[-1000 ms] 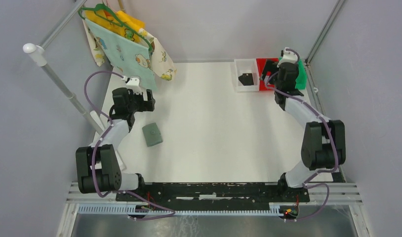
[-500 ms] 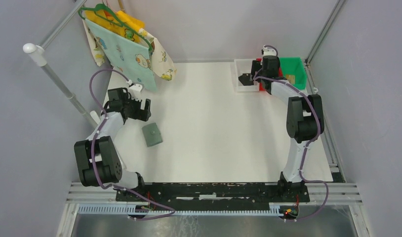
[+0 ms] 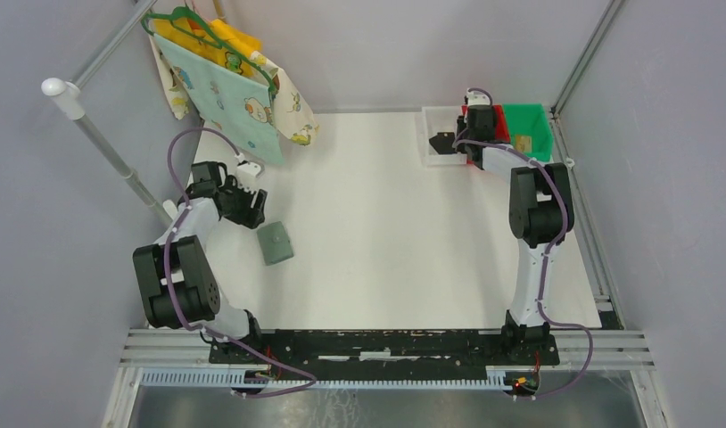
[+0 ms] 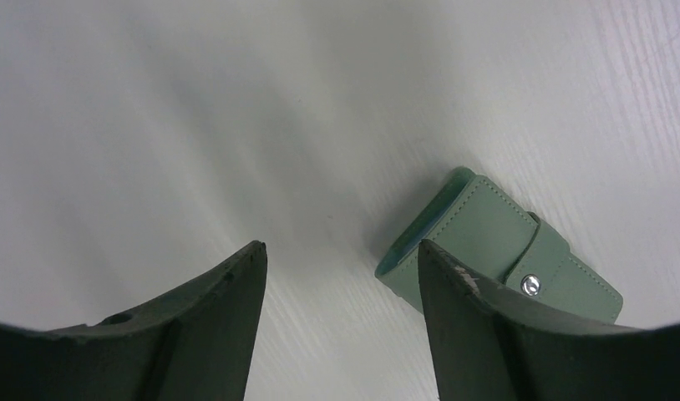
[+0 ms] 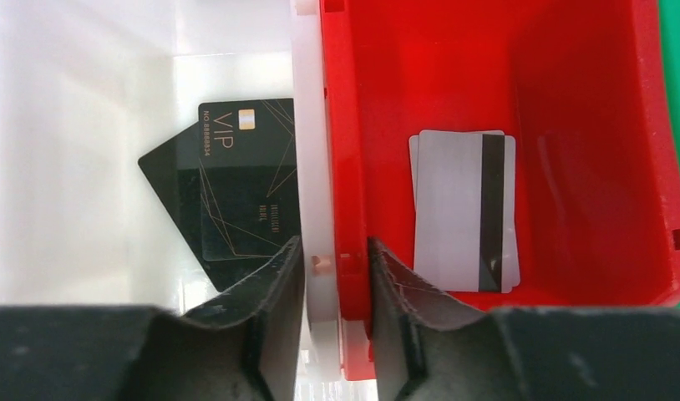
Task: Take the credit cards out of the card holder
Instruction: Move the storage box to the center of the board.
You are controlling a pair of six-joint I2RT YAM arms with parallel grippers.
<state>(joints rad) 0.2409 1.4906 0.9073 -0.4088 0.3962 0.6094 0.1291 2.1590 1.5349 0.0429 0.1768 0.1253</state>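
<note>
— Claws first: how does the left claw (image 4: 341, 246) stand?
— Its fingers are apart, with white table (image 4: 153, 125) and a corner of the card holder showing between them. It hangs low over the left side of the table.
— And the card holder?
— The card holder (image 4: 504, 242) lies flat on the table just beside that claw's right finger, one corner showing in the gap. It is grey-green and closed, its strap fastened by a silver snap (image 4: 530, 285).
— The right claw?
— The right claw (image 5: 335, 242) sits at the far right corner, astride the two touching walls of the white bin (image 5: 86, 167) and the red bin (image 5: 570, 100). The fingers lie close against those walls; whether they pinch them I cannot tell.
— Anything to read?
— Yes. The black card (image 5: 236, 184) in the white bin says "VIP" in gold beside a gold chip. A line starting "NO" runs along its edge, the digits too small to trust. Another black card lies tilted under it.
— The red bin?
— A small stack of silver cards (image 5: 454, 209) with a dark stripe and no lettering showing.
</note>
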